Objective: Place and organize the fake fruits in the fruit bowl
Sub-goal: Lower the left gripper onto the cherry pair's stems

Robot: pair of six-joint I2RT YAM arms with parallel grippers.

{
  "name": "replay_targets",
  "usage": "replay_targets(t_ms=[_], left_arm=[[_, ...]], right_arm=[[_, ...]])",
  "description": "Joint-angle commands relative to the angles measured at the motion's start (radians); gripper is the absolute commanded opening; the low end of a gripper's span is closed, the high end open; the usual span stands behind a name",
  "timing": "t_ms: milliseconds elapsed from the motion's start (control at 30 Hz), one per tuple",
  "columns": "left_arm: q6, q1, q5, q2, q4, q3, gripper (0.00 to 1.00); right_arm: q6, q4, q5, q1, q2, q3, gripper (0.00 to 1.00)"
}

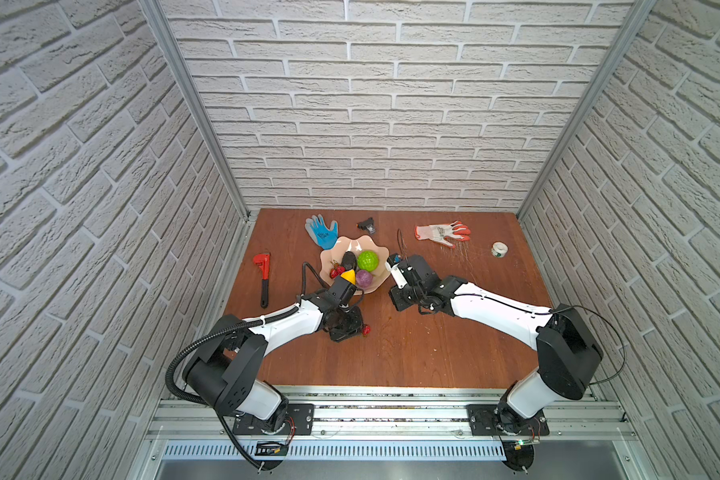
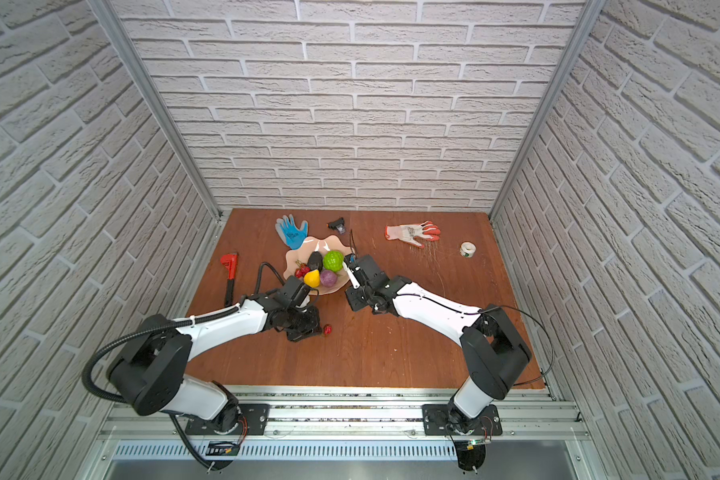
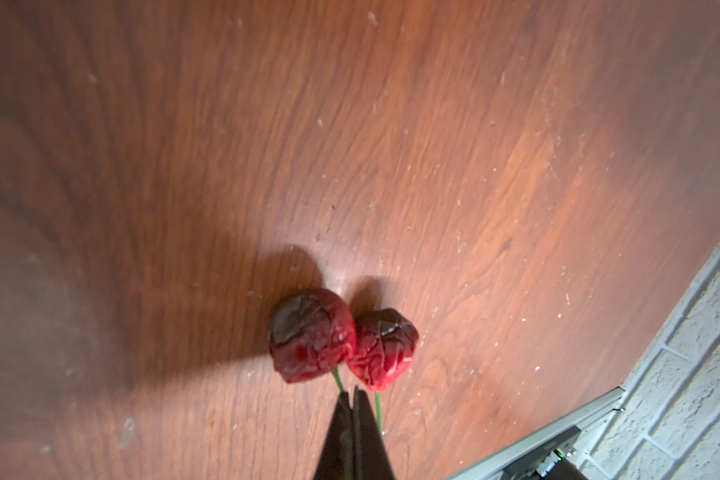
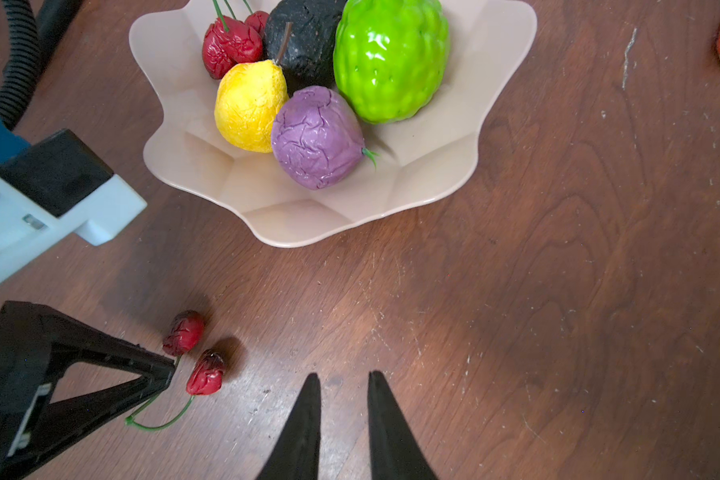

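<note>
The peach-pink fruit bowl [image 1: 336, 249] [image 4: 433, 166] holds a dark avocado [image 4: 308, 37], a green knobbly ball [image 4: 391, 58], a yellow pear-like fruit [image 4: 250, 106], a purple lumpy fruit [image 4: 316, 139] and red berries [image 4: 229, 45]. Two more red berries [image 3: 312, 334] [image 4: 184, 332] lie on the table in front of the bowl, seen in both top views [image 1: 366, 330] [image 2: 328, 329]. My left gripper [image 3: 352, 392] is shut on the green stem of one of them. My right gripper [image 4: 344, 376] hangs open and empty over bare wood, to the right of these berries.
A blue glove [image 1: 322, 232] lies behind the bowl and a small black object [image 1: 366, 225] beside it. A white-and-orange glove [image 1: 443, 232] and a white tape roll [image 1: 499, 249] sit at the back right. A red pipe wrench [image 1: 262, 278] lies left of the bowl.
</note>
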Motion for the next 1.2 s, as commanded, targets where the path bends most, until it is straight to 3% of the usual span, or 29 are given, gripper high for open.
replay_targets(t_ms=[0, 700, 900, 1167], left_arm=[[0.007, 0.013, -0.011, -0.037, 0.000, -0.016, 0.00], [0.056, 0.088, 0.098, -0.191, -0.037, -0.006, 0.00], [0.008, 0.035, 0.102, -0.202, -0.060, -0.034, 0.34], [-0.042, -0.029, 0.095, -0.172, -0.033, -0.060, 0.44]], right_arm=[[0.010, 0.024, -0.006, -0.004, 0.002, 0.031, 0.23], [0.016, 0.040, -0.017, -0.003, -0.006, 0.033, 0.21], [0.014, 0.038, -0.012, -0.004, -0.007, 0.032, 0.21], [0.018, 0.046, -0.020, -0.004, 0.005, 0.035, 0.21]])
